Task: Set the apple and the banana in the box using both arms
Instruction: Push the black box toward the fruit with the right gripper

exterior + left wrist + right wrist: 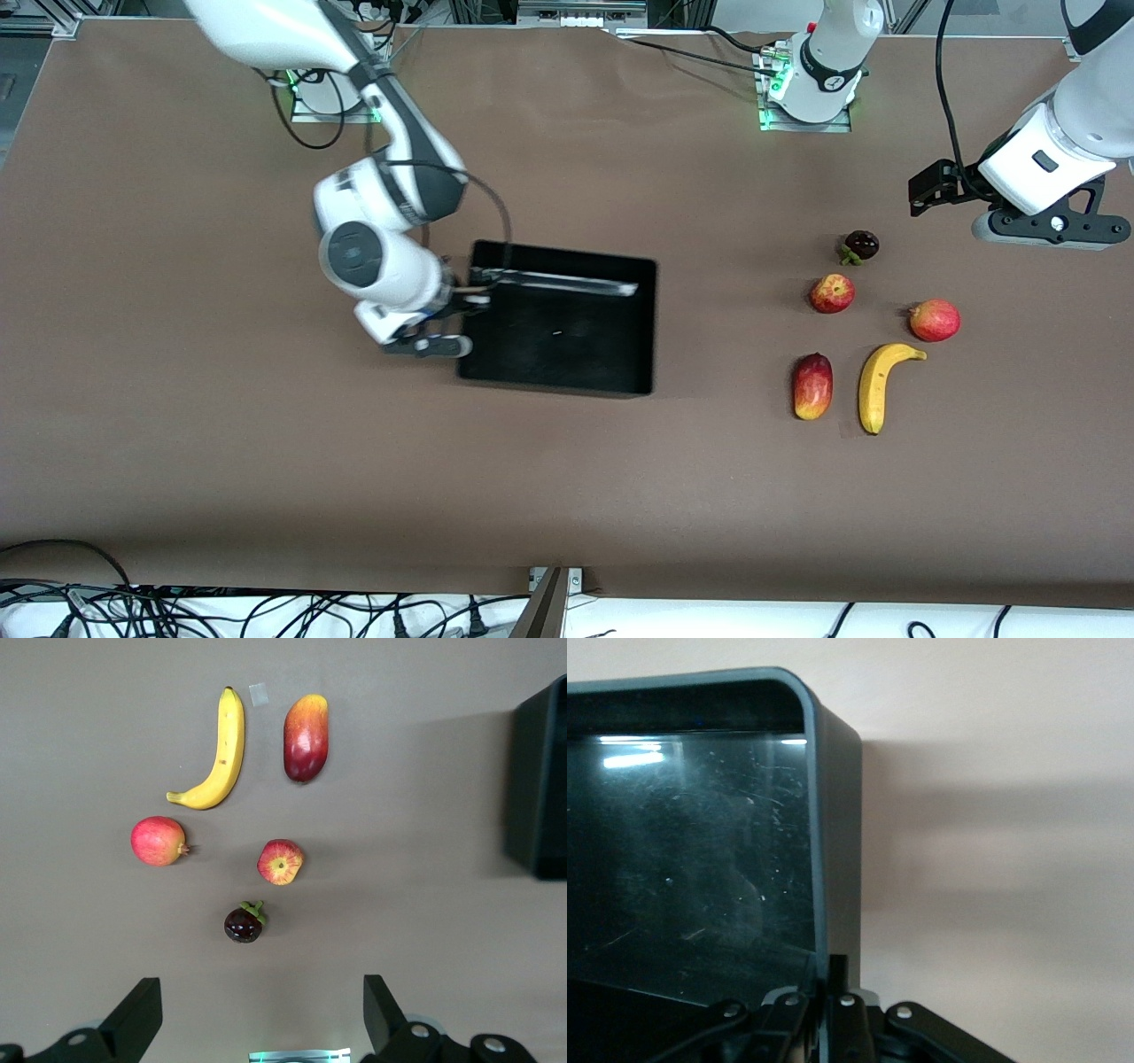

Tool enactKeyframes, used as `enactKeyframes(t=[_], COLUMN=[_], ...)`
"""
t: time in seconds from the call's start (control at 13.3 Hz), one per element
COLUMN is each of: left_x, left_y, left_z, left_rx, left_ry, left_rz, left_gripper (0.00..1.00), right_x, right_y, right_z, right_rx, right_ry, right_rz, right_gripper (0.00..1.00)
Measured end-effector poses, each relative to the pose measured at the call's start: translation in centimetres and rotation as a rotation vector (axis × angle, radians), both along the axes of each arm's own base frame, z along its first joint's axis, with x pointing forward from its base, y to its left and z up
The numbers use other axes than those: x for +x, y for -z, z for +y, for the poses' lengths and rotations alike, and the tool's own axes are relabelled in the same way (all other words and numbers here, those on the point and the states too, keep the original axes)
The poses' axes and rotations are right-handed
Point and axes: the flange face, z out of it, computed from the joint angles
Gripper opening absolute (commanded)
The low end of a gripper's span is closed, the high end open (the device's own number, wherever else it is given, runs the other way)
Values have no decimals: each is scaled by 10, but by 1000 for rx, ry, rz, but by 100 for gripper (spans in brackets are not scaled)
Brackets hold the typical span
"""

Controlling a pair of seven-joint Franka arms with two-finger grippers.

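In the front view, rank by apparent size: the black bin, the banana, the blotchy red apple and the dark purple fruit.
1. Black glossy plastic bin, by far the largest.
2. Curved yellow banana.
3. Small round red apple with yellow blotches.
4. Small dark purple round fruit with green stem, smallest.

Glossy black plastic box (pixel 560 377) with fine scratches and streaks of reflected light, matt brown table (pixel 221 425) covering, smooth yellow banana (pixel 877 385), shiny-skinned apple (pixel 832 293), smooth white arm shells with black bands
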Motion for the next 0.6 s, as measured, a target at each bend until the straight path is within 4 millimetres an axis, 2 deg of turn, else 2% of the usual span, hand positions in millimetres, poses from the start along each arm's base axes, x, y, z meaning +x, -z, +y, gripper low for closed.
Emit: enactKeyframes(t=[0.23,0.38,0.53,0.6], left_x=[-1,0,4,6], left_y=[1,7,19,32], left_z=[0,1,6,12], left_rx=[1,1,2,1], left_ry=[-1,-1,-10,-16], left_rz=[11,26,55,80], left_gripper=[100,100,100,100], right_x=[-22,-35,-43,-46], right_y=[22,39,47,47], right_z=[50,75,93,103], right_rx=[22,37,50,56], right_ry=[33,28,14,9], right_rz=[-33,-61,-80,-85], right_gripper=[0,0,0,0])
